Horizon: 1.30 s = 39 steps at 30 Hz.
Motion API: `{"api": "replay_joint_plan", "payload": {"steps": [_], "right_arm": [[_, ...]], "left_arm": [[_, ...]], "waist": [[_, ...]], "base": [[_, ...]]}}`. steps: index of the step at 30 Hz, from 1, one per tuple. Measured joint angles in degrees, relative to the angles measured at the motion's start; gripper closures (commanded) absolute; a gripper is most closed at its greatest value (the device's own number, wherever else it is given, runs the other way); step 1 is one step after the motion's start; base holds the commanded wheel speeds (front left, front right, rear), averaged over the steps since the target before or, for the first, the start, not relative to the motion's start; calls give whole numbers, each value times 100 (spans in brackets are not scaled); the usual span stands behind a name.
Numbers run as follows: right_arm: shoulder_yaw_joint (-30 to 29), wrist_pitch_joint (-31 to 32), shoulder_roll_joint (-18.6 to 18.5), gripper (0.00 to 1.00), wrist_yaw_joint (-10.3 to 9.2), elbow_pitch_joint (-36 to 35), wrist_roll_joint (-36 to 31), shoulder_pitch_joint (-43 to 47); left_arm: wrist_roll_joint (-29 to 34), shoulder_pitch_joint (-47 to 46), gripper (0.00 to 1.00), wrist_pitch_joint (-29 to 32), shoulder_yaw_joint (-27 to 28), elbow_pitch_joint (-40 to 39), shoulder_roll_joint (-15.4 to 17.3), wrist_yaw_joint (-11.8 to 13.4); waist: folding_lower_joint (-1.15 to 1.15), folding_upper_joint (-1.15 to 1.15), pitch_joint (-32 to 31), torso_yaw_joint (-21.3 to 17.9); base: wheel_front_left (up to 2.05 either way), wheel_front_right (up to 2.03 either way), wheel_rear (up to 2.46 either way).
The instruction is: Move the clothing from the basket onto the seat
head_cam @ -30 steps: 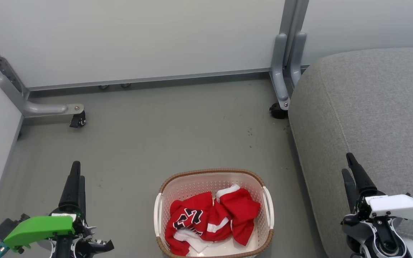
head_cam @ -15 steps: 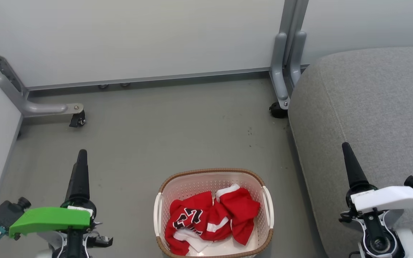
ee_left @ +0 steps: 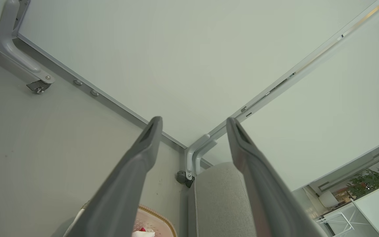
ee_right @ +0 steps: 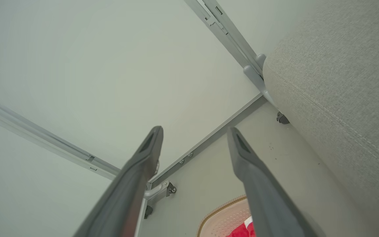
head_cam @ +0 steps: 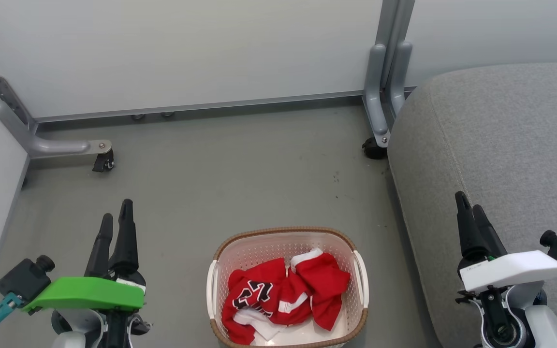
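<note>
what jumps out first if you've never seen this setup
The bright red clothing grabs the eye first, crumpled in the cream basket at the bottom centre of the head view. Next comes the big grey seat along the right side, with no garment on it yet. The left gripper and right gripper flank the basket, both open and holding nothing.

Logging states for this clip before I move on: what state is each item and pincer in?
basket: upright on the floor, loaded.
clothing: crumpled inside basket.
seat: no garment on its visible part.
left pincer: open, empty.
right pincer: open, empty.
</note>
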Motion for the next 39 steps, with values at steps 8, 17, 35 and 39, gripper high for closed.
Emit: {"api": "replay_joint_plan", "payload": {"steps": [8,17,35,39], "right_arm": [[92,-143,-18,0,1,-29,-706,21],[199,-303,-37,0,1,-16,-1410,24],[348,-560,-37,0,1,192,-2574,24],[368,-617,-32,0,1,233,-2793,24]], "left_arm": [[636,15,0,-153,-89,22,15,0],[1305,24,0,-301,-193,123,19,-1],[2474,64,0,-564,-280,302,19,-1],[2695,69,0,-626,-307,341,18,-1]], "waist": [[0,0,5,-9],[0,0,9,-9],[0,0,-6,-10],[0,0,-4,-13]], "base": [[0,0,0],[0,0,0],[0,0,0],[0,0,0]]}}
